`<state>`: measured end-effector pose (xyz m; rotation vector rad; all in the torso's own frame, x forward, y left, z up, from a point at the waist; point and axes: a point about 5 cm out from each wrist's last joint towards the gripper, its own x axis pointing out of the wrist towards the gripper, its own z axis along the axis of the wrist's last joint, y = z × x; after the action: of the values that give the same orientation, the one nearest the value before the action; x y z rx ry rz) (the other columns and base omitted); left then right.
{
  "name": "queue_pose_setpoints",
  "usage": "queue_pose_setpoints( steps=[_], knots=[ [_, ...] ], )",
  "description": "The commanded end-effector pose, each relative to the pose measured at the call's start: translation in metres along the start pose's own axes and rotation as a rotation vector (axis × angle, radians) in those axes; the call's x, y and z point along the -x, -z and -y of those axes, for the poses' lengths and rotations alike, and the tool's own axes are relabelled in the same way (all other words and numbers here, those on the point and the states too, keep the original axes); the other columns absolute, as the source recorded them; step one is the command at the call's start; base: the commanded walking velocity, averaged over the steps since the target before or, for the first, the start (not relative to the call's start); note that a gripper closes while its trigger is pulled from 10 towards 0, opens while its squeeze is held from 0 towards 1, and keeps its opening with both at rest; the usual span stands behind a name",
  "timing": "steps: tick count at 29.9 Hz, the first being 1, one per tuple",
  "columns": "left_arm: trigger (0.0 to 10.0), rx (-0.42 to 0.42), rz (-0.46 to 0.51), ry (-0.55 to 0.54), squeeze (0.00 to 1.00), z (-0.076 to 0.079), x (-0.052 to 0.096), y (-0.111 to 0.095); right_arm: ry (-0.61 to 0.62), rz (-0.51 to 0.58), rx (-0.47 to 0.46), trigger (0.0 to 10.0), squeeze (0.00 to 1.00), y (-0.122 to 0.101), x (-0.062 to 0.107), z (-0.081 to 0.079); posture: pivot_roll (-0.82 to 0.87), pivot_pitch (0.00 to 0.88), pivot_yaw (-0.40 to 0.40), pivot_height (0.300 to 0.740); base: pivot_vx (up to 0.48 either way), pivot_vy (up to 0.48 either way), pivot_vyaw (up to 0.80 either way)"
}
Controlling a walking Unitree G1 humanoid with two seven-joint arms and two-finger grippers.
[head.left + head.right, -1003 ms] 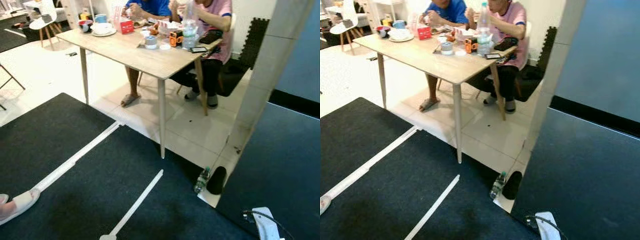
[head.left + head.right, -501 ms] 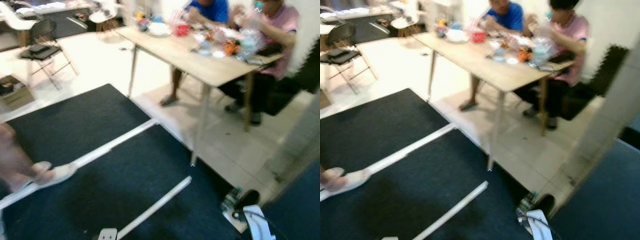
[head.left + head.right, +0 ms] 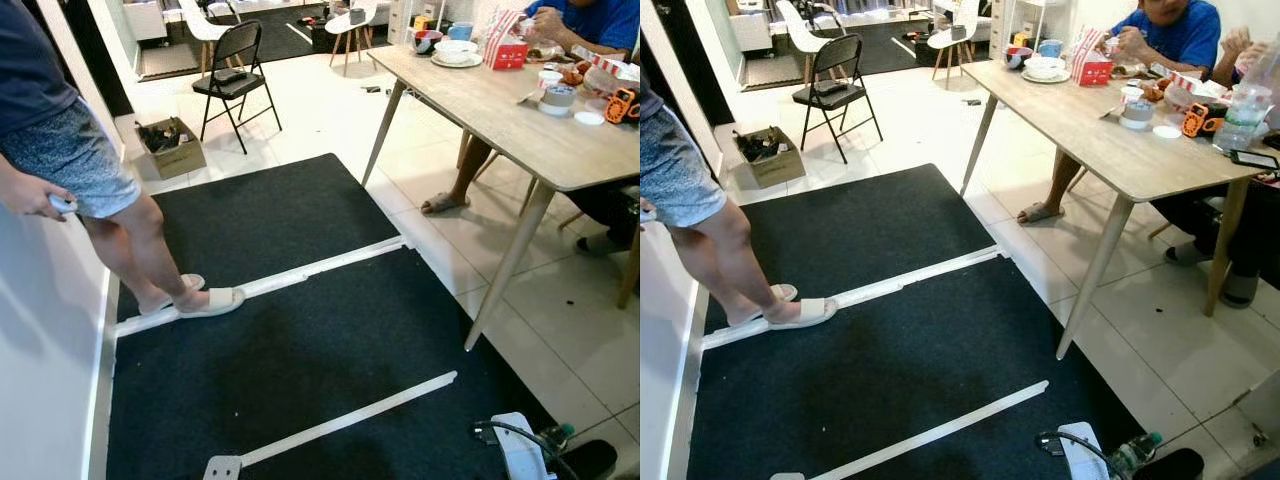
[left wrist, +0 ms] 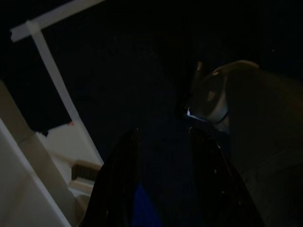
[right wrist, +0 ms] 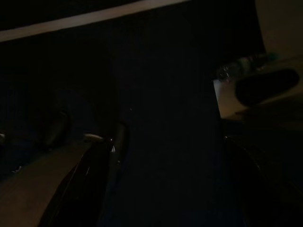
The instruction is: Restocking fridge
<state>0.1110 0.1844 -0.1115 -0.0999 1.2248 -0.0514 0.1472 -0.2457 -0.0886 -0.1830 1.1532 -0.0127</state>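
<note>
A small plastic bottle with a green cap [image 3: 1134, 453] lies on the floor at the dark mat's right edge, beside a black shoe-like object [image 3: 1172, 466]. The right wrist view shows that bottle [image 5: 235, 66] beyond the mat. Both arms hang low over the dark mat. In the very dark wrist views, my left gripper [image 4: 163, 137] and my right gripper [image 5: 173, 135] each show two black fingers apart with nothing between them. A white part of my own body with a black cable [image 3: 520, 452] sits at the lower edge.
A person in slippers [image 3: 135, 235] stands at the left by a white wall [image 3: 40, 360]. A wooden table [image 3: 520, 115] with seated people and dishes stands at the right. A black folding chair [image 3: 235, 75] and a cardboard box [image 3: 170, 148] are farther back. White tape lines [image 3: 330, 425] cross the mat.
The whole picture has swung left: the pillar and blue wall have left the view, and the standing person, chair and box have come in. The bottle now sits at the lower right edge.
</note>
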Motion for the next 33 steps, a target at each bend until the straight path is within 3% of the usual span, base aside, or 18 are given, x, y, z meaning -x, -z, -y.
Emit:
queue_pose_setpoints(
  steps=[1, 33],
  knots=[
    [10.0, -0.016, -0.011, 0.016, 0.00, 0.0057, -0.0011, 0.0012, 0.003, 0.001, -0.003, 10.0, 0.00, -0.0004, -0.0001, -0.0004, -0.05, 0.000, 0.018, 0.740, 0.296, 0.000, 0.00],
    [10.0, -0.014, 0.002, 0.030, 0.00, 0.0117, -0.0029, -0.0076, 0.013, -0.011, -0.038, 10.0, 0.00, 0.0037, -0.0003, -0.0026, -0.05, 0.000, 0.020, 0.740, 0.317, 0.000, 0.00]
  ],
)
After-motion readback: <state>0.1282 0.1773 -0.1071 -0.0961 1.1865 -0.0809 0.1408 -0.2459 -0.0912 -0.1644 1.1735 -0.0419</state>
